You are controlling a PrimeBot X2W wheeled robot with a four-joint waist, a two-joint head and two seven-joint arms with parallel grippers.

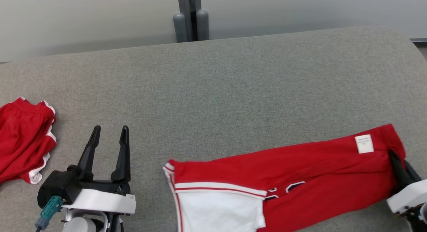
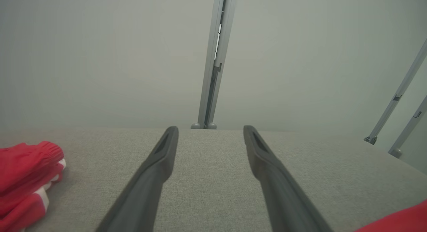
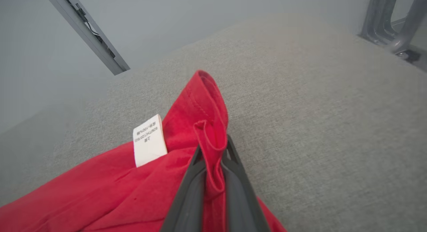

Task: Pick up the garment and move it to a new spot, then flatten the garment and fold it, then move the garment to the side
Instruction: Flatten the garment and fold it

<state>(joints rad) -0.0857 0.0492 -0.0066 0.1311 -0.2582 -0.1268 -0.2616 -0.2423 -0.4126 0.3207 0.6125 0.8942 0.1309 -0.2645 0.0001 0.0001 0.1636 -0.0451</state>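
A red garment (image 1: pixel 300 172) with white panels and striped trim lies stretched along the front of the grey surface, a white care label (image 1: pixel 363 143) near its right end. My right gripper (image 1: pixel 395 162) is shut on a fold of that right end; in the right wrist view the red cloth (image 3: pixel 210 148) bunches up between the dark fingers (image 3: pixel 190 188), next to the label (image 3: pixel 149 140). My left gripper (image 1: pixel 110 132) stands open at the lower left, nothing between its fingers (image 2: pixel 156 172), left of the garment's striped end. A corner of the red garment (image 2: pixel 400 220) peeks in at the left wrist view's lower right.
A second red and white garment (image 1: pixel 23 142) lies crumpled at the left edge, also in the left wrist view as a red bundle (image 2: pixel 26 172). A grey post (image 1: pixel 190 15) rises behind the grey padded surface (image 1: pixel 213 85). Metal frame legs (image 3: pixel 390 21) stand off the right side.
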